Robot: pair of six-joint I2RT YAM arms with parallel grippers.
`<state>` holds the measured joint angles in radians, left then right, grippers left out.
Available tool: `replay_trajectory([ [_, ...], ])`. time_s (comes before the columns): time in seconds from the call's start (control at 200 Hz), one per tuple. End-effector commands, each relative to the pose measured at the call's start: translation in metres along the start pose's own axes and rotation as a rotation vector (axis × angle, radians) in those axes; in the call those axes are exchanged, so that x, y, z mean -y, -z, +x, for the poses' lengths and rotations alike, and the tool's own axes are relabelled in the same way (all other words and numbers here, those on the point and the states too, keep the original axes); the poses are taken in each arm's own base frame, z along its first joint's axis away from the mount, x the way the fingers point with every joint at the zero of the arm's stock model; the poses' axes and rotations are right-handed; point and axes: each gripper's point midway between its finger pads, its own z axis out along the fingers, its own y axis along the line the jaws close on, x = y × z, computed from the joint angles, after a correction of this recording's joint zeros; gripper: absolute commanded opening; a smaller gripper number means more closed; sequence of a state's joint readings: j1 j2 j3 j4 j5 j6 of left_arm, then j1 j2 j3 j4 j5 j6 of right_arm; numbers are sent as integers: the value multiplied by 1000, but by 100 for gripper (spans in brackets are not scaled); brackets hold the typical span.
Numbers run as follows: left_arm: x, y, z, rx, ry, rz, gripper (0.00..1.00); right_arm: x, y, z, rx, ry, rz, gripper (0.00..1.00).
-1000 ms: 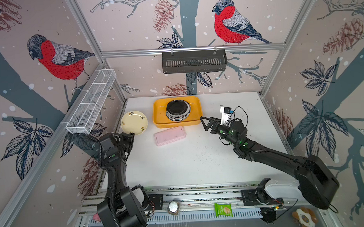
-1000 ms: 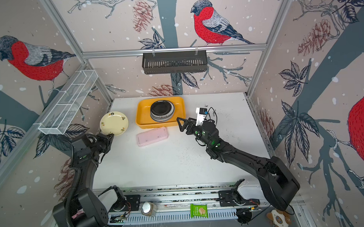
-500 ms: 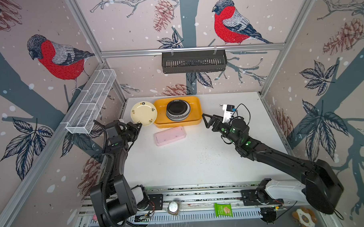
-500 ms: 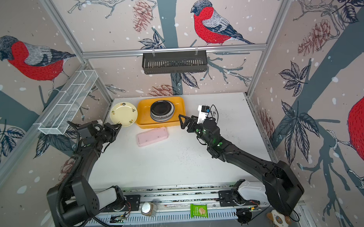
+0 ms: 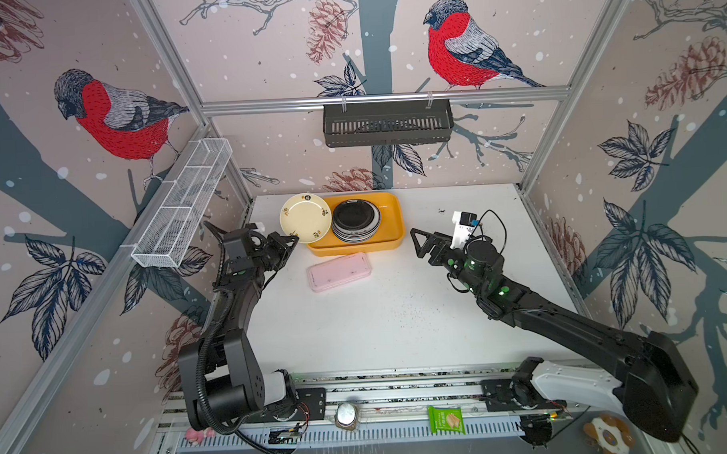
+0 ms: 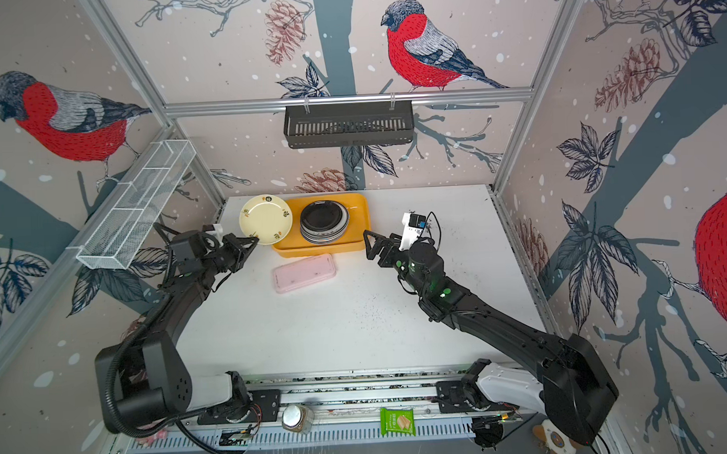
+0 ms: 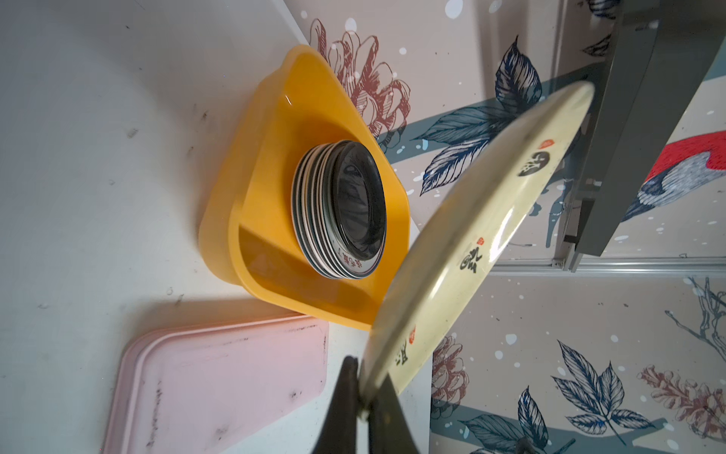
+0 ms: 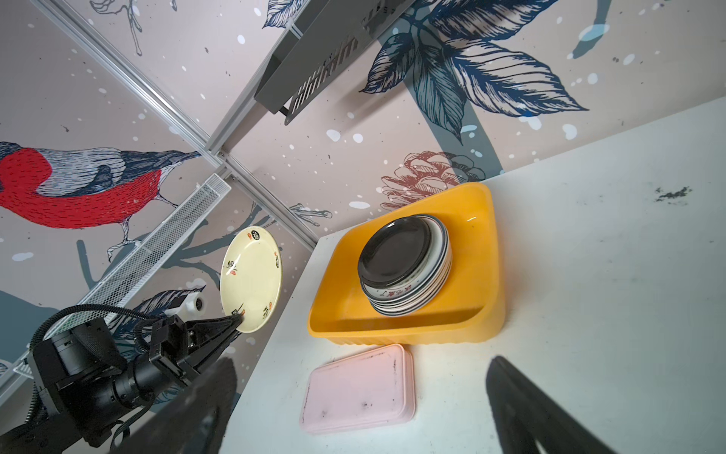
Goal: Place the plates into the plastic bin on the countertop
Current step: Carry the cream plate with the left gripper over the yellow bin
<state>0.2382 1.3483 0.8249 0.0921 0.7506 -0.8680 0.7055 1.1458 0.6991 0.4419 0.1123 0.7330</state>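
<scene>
- Cream round plate (image 5: 305, 217) with small dark and red rim motifs: held tilted in the air. In both top views it overlaps the bin's left edge, beside the stack and not yet set down.
- Black left gripper (image 5: 294, 238): clenched on the cream plate's near rim, a slim edge grip.
- Yellow-orange shallow plastic bin (image 5: 354, 248): sits at the back of the white speckled countertop (image 5: 377, 319). It holds a stack of round plates (image 5: 355, 221) with a black one on top.
- Black right gripper (image 5: 418, 245): jaws spread wide and empty, hovering right of the bin.
- Pink flat rectangular box (image 5: 339, 271): lies just in front of the bin.
- Handling advice: move slowly, level the plate over the stack and clear the bin wall. Lower it almost onto the black plate before letting go.
</scene>
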Motion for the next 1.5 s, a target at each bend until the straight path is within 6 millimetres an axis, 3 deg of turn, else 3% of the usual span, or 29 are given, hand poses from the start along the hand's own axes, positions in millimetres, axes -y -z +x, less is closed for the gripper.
replay_trajectory([
  [0.0, 17, -7, 1, -31, -73, 56, 0, 2, 2, -1, 12, 5, 16, 99],
  [0.515, 31, -57, 25, -169, -87, 47, 0, 6, 10, 1, 35, -8, 26, 100],
  [0.575, 25, -63, 32, -197, -73, 35, 0, 7, 12, 0, 43, -8, 31, 100],
  [0.59, 34, -64, 27, -190, -86, 50, 0, 7, 12, 0, 42, -8, 32, 100],
  [0.66, 35, -72, 29, -210, -84, 51, 0, 8, 12, 1, 45, -8, 34, 99],
  [1.071, 27, -98, 39, -294, -22, 33, 0, 6, 24, 8, 64, -23, 23, 100],
  [1.496, 7, -125, 35, -304, 121, -26, 0, 14, 37, 8, 93, -12, 31, 100],
])
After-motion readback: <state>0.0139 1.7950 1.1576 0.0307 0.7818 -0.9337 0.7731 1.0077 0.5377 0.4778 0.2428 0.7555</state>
